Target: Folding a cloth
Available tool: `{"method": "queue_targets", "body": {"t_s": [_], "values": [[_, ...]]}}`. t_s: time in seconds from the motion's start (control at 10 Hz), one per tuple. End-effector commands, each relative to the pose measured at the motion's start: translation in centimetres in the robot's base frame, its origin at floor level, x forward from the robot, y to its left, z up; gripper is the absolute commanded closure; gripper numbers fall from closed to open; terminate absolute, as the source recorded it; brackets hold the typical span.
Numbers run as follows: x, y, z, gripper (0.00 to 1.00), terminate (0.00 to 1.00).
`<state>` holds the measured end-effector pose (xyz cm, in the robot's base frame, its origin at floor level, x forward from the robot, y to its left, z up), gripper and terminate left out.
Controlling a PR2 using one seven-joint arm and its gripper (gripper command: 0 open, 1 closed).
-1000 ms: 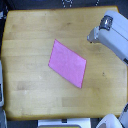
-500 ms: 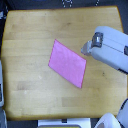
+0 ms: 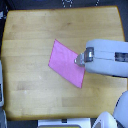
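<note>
Gripper [image 3: 78, 60] tip sits right at the cloth's [image 3: 65, 62] edge on the exterior view's right, over the upper part of that edge near the corner. From this overhead angle I cannot tell whether the jaws are parted or pinched, nor whether they are touching the fabric or hovering above it; the tip is a small pale grey wedge seen against the pink cloth.

That pink cloth lies flat and unfolded on the wooden tabletop [image 3: 30, 30], turned like a diamond, spreading from the gripper toward the exterior view's left and down.

My main worry is the pinch. Fabric this thin, lying flush on wood, is easy to miss, so the fingers could close on nothing or snag only a thread of the hem, and I judge the corner would then slip out partway through the fold. If I press too hard instead, I would expect the whole sheet to slide across the smooth board rather than lift, leaving a crooked fold. The bulky arm also hides the part of the cloth beneath it, so I cannot check that corner.

Around the gripper the board looks bare. Beyond the table edges there are only indistinct pale and dark shapes I cannot identify, none of them between the gripper and the cloth.
</note>
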<state>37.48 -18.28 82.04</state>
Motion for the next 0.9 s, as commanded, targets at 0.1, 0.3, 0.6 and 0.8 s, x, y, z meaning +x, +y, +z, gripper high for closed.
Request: {"method": "queue_targets", "body": {"t_s": [0.1, 0.3, 0.6, 0.8], "values": [[-1.7, 0.1, -6.0, 0.00, 0.00], [-1.9, -1.0, -7.2, 0.00, 0.00], [-1.4, -1.6, -8.8, 0.00, 0.00], [-1.7, -1.8, -10.1, 0.00, 0.00]]}}
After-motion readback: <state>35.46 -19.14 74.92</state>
